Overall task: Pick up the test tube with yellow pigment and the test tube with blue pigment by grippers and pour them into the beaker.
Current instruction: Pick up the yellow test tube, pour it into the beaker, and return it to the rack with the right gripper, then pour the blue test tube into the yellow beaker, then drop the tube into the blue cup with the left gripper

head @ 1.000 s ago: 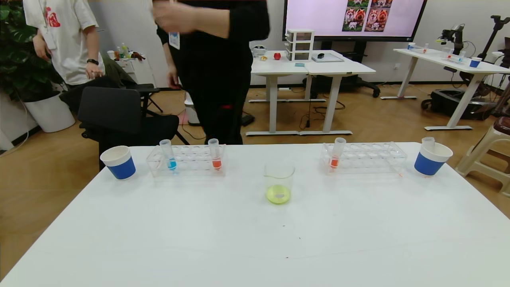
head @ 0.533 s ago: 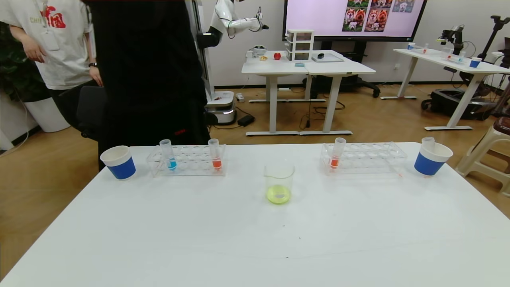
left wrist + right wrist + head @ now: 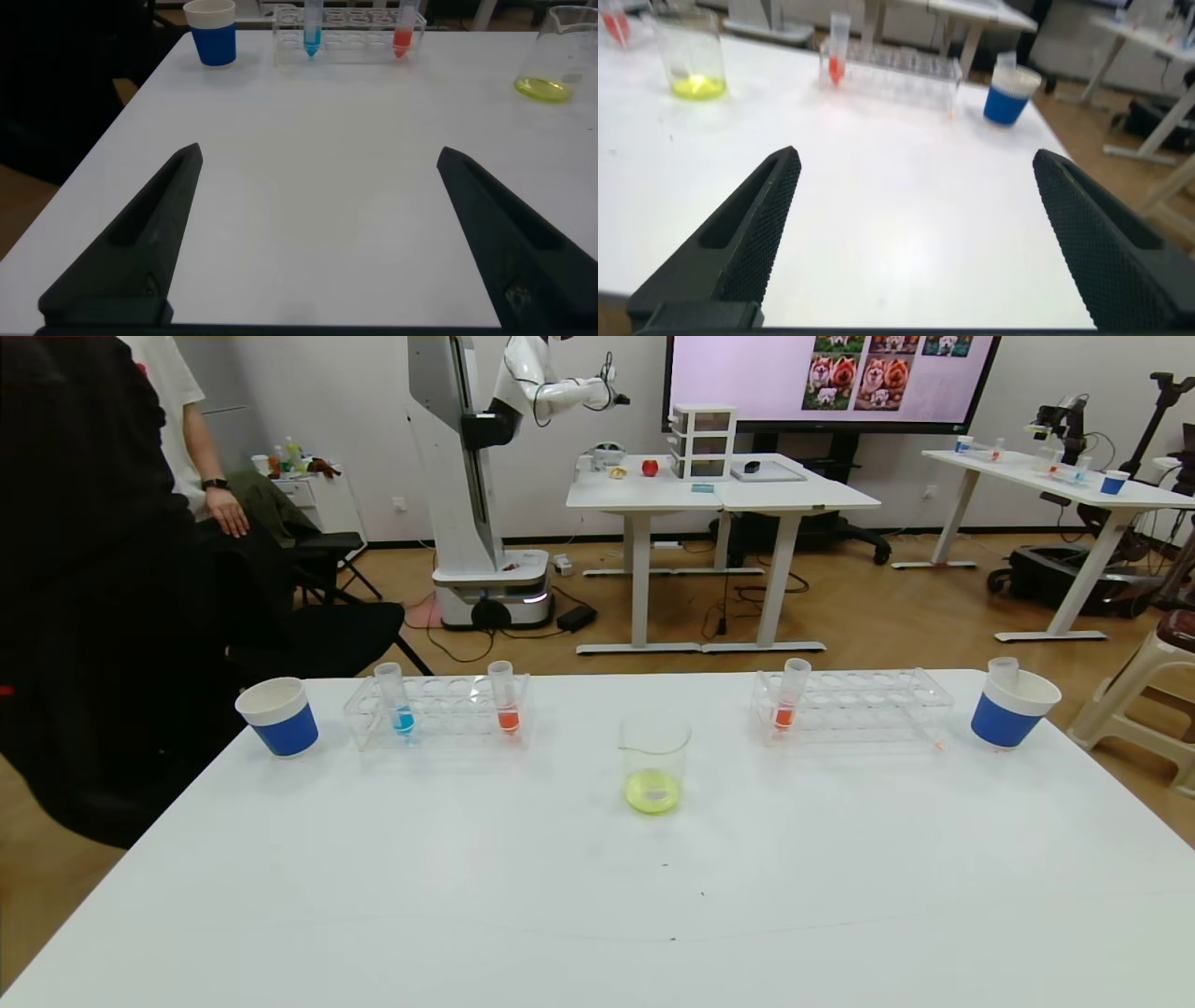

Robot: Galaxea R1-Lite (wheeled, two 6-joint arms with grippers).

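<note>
The slim clear test tube with bright blue liquid (image 3: 401,702) stands upright at the left end of a clear plastic rack (image 3: 439,711) on the white worktop (image 3: 597,896), with a like tube of orange-red liquid (image 3: 505,700) standing at that rack's right end. Beside the rack, further left, sits a blue paper cup with a white rim (image 3: 277,716). The small clear glass beaker (image 3: 653,763) stands in the middle of the worktop, well apart from both racks, with a shallow pool of yellow-green liquid in its bottom. To the right a second clear rack (image 3: 851,707) holds one orange-red tube (image 3: 789,698) at its left end, and beyond it a second blue cup (image 3: 1010,707) has an empty-looking clear tube (image 3: 1002,669) leaning in it.

The left gripper (image 3: 318,233) hangs low over the bare near-left part of the worktop, jaws spread wide with nothing between them. The right gripper (image 3: 915,238) hangs likewise over the near-right part, jaws wide and holding nothing.
</note>
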